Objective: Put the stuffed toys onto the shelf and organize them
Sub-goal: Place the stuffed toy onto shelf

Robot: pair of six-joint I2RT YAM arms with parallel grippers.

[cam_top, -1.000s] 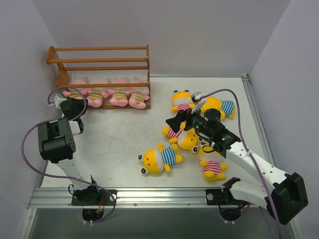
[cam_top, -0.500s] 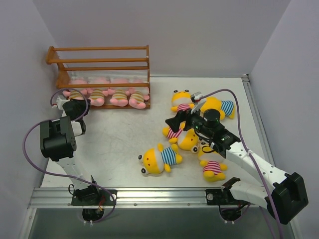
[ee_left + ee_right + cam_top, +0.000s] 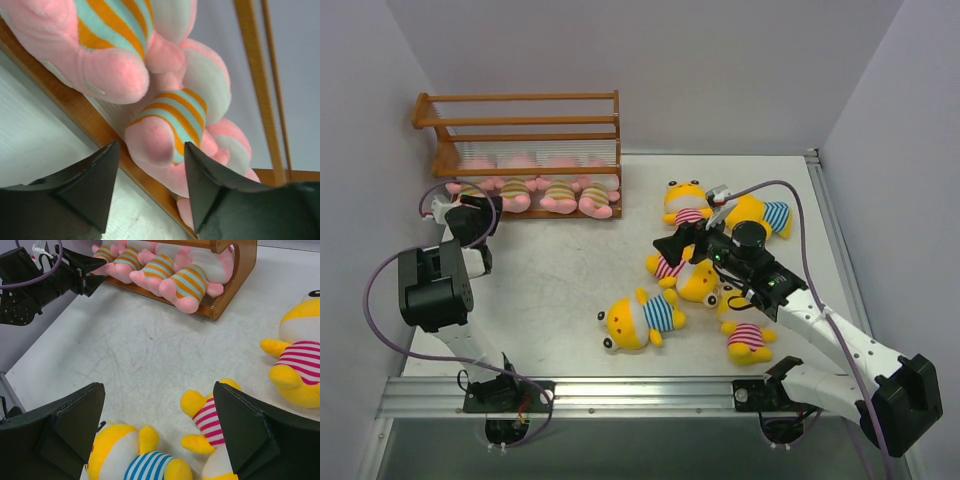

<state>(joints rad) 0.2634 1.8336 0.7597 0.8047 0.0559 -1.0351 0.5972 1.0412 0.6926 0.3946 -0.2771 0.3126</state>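
Note:
The orange-brown shelf (image 3: pixel 520 98) stands at the back left, and several pink toys (image 3: pixel 560 195) in tan-striped shirts lie side by side on its bottom tier. My left gripper (image 3: pixel 478 207) is at the leftmost pink toy (image 3: pixel 470 188). In the left wrist view it (image 3: pixel 151 150) is open, with a pink foot (image 3: pixel 157 142) between the jaws and a gap at the left finger. My right gripper (image 3: pixel 682 240) hangs wide open over the yellow toys, between a blue-striped one (image 3: pixel 135 460) and a pink-striped one (image 3: pixel 210 420). Nothing is in it (image 3: pixel 159 390).
Several yellow toys lie loose at centre right, among them a blue-striped one (image 3: pixel 640 318) and pink-striped ones (image 3: pixel 748 340) (image 3: pixel 686 205). The upper shelf tiers hold nothing. A metal rail (image 3: pixel 620 395) edges the table's front, and walls close both sides.
My left gripper's jaws have spread apart and let go of the pink toy's leg on the bottom tier. The right arm has hardly moved.

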